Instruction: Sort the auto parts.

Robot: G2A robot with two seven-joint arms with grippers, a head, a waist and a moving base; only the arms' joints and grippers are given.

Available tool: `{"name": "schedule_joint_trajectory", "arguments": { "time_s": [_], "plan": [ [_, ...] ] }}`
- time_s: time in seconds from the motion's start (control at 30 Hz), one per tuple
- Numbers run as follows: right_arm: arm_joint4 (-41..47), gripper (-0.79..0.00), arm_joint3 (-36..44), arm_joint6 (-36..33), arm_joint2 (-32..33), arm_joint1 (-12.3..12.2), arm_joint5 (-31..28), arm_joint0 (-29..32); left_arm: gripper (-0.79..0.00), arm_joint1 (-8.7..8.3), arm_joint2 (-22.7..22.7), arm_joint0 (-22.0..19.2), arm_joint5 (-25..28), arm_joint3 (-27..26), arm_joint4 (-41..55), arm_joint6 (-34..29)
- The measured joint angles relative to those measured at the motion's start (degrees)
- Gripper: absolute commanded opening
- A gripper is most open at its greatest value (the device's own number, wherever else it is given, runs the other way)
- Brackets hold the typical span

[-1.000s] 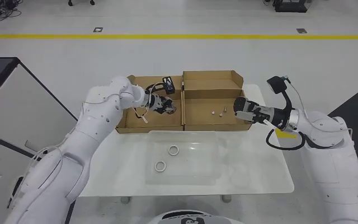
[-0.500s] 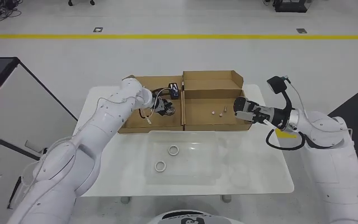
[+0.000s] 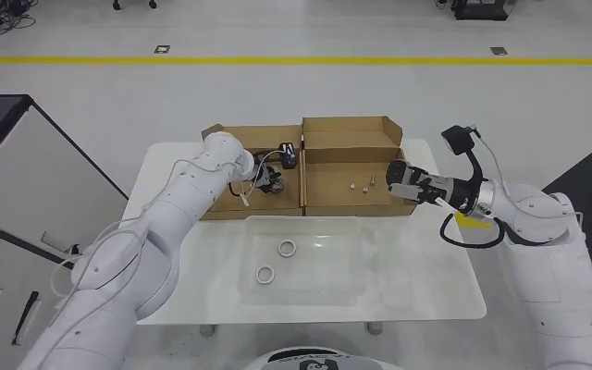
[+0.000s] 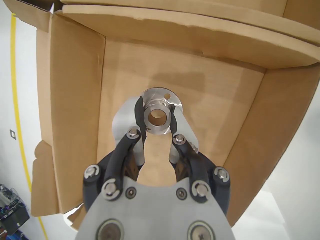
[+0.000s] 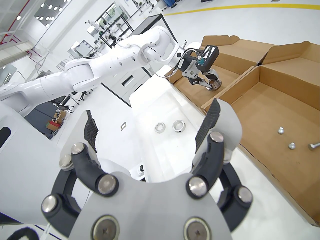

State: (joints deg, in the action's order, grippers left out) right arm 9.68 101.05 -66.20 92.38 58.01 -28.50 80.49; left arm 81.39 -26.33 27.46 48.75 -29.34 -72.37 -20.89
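My left gripper [image 4: 155, 116] is shut on a metal flanged bushing [image 4: 160, 96], holding it by its hub just above the floor of the left cardboard box [image 4: 75, 88]. From above, this gripper [image 3: 271, 178] sits near the box's right wall. The right wrist view shows the bushing [image 5: 215, 84] too. My right gripper [image 5: 152, 111] is open and holds nothing; it hangs at the right edge of the right cardboard box [image 3: 333, 199]. Three small bolts [image 3: 363, 185] lie in that box. Two metal rings [image 3: 288, 248] [image 3: 266, 275] rest on a clear tray.
The two boxes stand side by side at the table's far edge with their lids folded back. The clear tray [image 3: 324, 277] covers the middle of the white table [image 3: 444, 296]. Bare table lies on either side of the tray.
My left arm's elbow has swung in toward the table, while its gripper has come down lower in the left box with the bushing. The right arm has not moved.
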Motion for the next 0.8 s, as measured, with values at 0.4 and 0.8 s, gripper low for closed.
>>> {"name": "schedule_joint_trajectory", "arguments": {
  "time_s": [0.4,0.8],
  "plan": [
    [0.0,0.0,0.0,0.0,0.0,0.0,0.0,0.0,-0.274,2.51,0.24,-0.39,0.88,5.71,1.31,1.35],
    [0.0,0.0,0.0,0.0,0.0,0.0,0.0,0.0,0.0,3.36,-0.8,-2.5,1.81,9.66,2.28,3.36]
  ]
}}
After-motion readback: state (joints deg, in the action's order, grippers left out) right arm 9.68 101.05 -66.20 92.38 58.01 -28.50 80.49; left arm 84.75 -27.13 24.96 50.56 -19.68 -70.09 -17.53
